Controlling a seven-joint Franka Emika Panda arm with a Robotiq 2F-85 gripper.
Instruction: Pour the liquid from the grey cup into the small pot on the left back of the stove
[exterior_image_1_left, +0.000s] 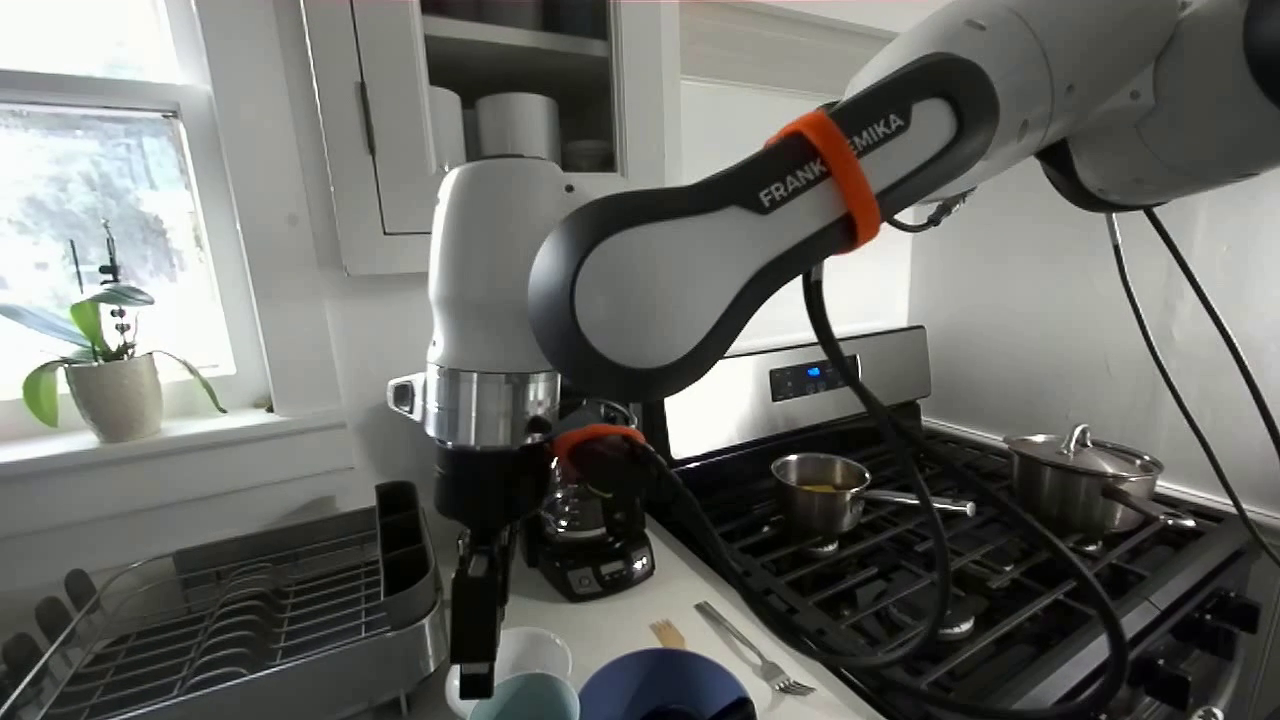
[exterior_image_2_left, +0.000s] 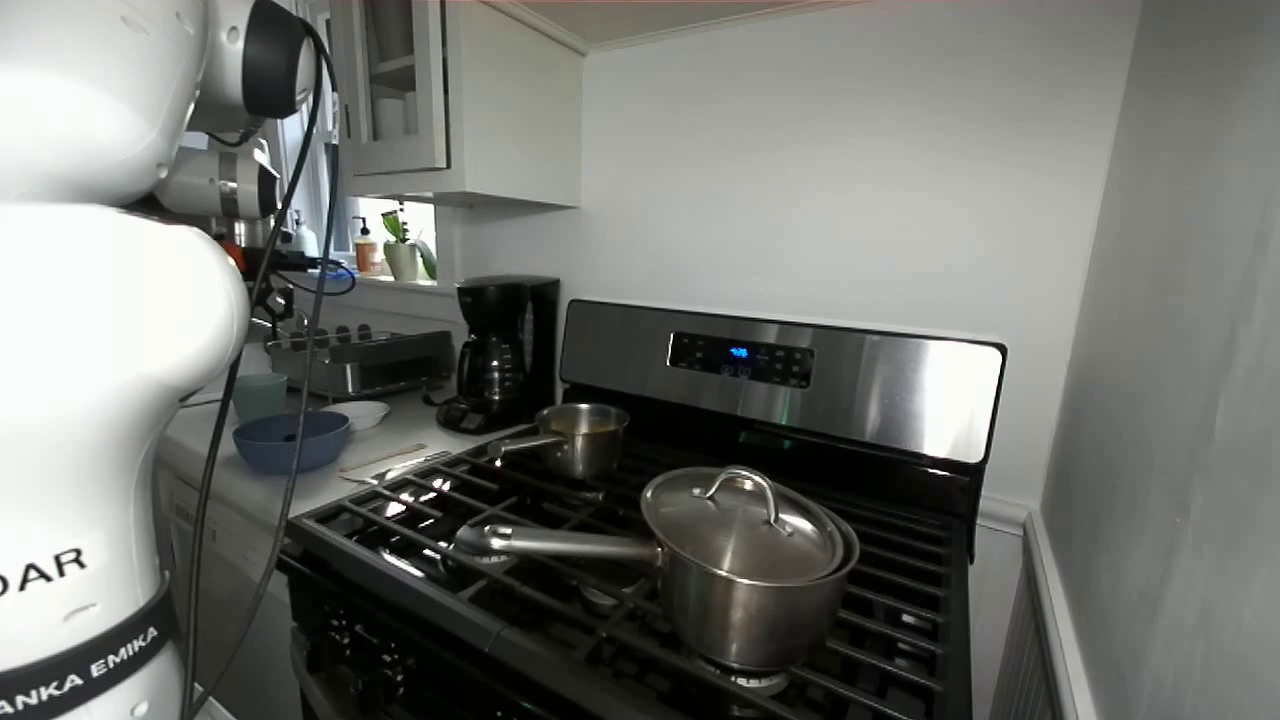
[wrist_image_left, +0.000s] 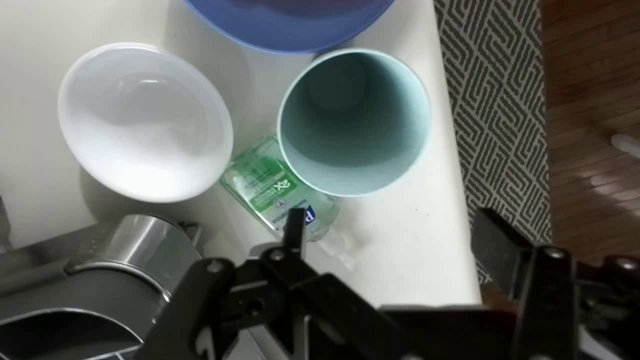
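Note:
The grey cup (wrist_image_left: 355, 125), pale bluish grey, stands upright on the counter near its edge in the wrist view; I cannot make out liquid inside. It also shows in both exterior views (exterior_image_1_left: 525, 700) (exterior_image_2_left: 260, 397). My gripper (wrist_image_left: 390, 222) is open and empty, pointing down above the counter, apart from the cup. In an exterior view its fingers (exterior_image_1_left: 482, 625) hang beside and above the cup. The small pot (exterior_image_1_left: 818, 508) stands on a back burner of the stove (exterior_image_1_left: 895, 365), with something yellow inside; it also shows in an exterior view (exterior_image_2_left: 590, 450).
The white bowl (wrist_image_left: 145, 122), dark blue bowl (wrist_image_left: 290, 30) and a sanitizer bottle (wrist_image_left: 280, 187) lie close to the cup. A dish rack (exterior_image_1_left: 250, 640), coffee maker (exterior_image_1_left: 600, 560), metal fork (exterior_image_1_left: 755, 660) and wooden utensil (exterior_image_1_left: 667, 633) are nearby. A lidded pot (exterior_image_2_left: 750, 610) stands on the stove.

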